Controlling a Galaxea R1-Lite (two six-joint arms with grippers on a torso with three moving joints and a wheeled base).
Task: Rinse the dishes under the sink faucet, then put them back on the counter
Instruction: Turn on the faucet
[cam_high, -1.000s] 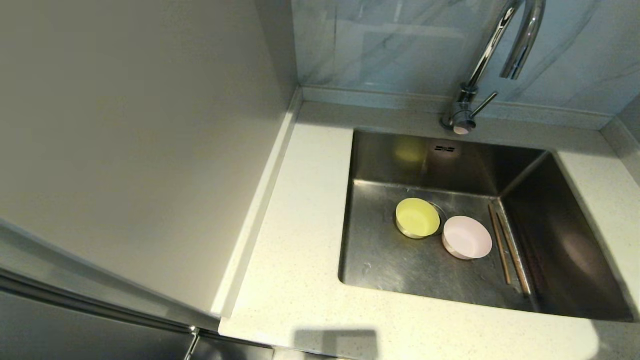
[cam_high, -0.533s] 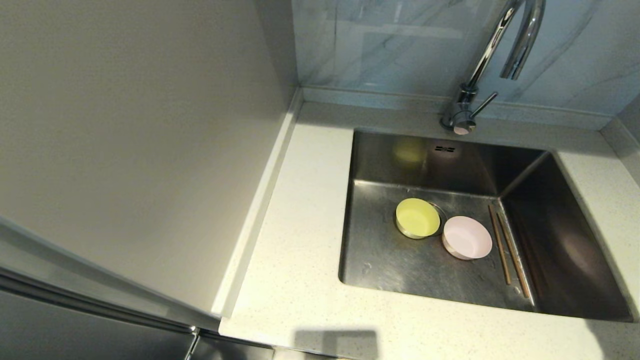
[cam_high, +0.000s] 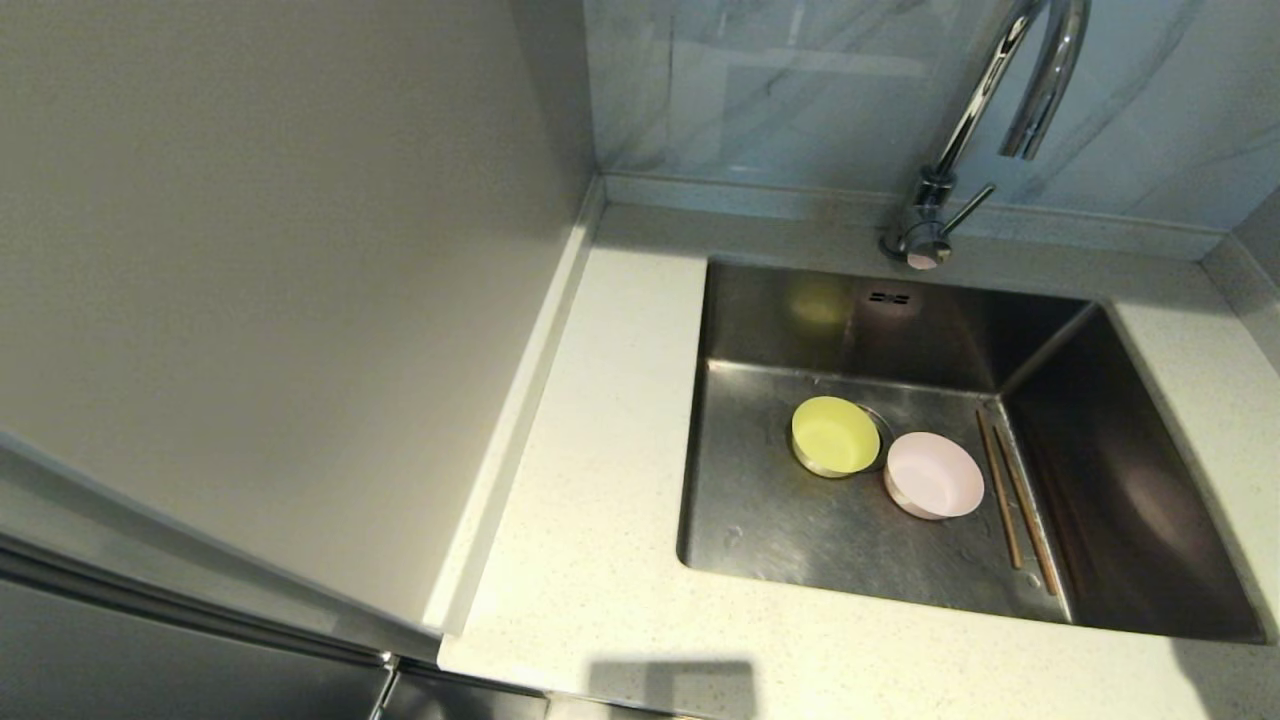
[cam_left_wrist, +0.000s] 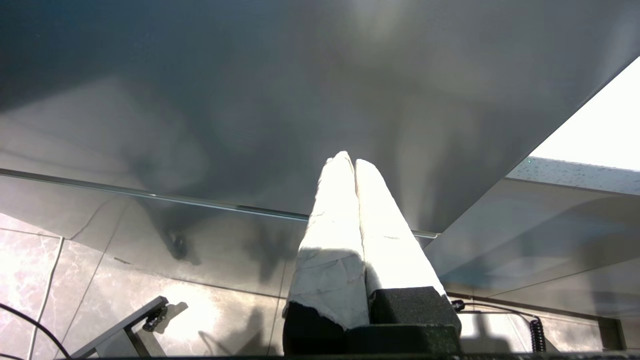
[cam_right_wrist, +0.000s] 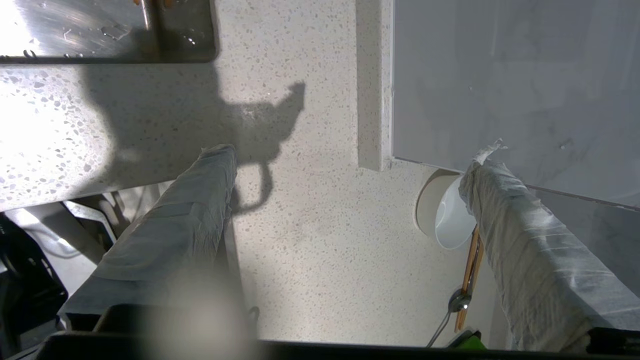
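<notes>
I see the sink (cam_high: 1150, 480) at the right of the head view, with the yellow-green bowl (cam_high: 835, 434) on its floor near the drain, the pink bowl (cam_high: 935, 474) just beside it to the right, and the two chopsticks (cam_high: 1015, 500) lying along the basin's right edge. The faucet (cam_high: 985, 110) stands at upper right. My right gripper (cam_right_wrist: 350, 165) hangs wide above the counter (cam_right_wrist: 310, 240); my left gripper (cam_left_wrist: 354, 165) sits parked, fingers pressed together

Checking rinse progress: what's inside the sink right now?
In the sink: yellow-green bowl sitting over the drain, pink bowl beside it, two chopsticks along the right wall. The drain is mostly covered by the yellow-green bowl.
</notes>
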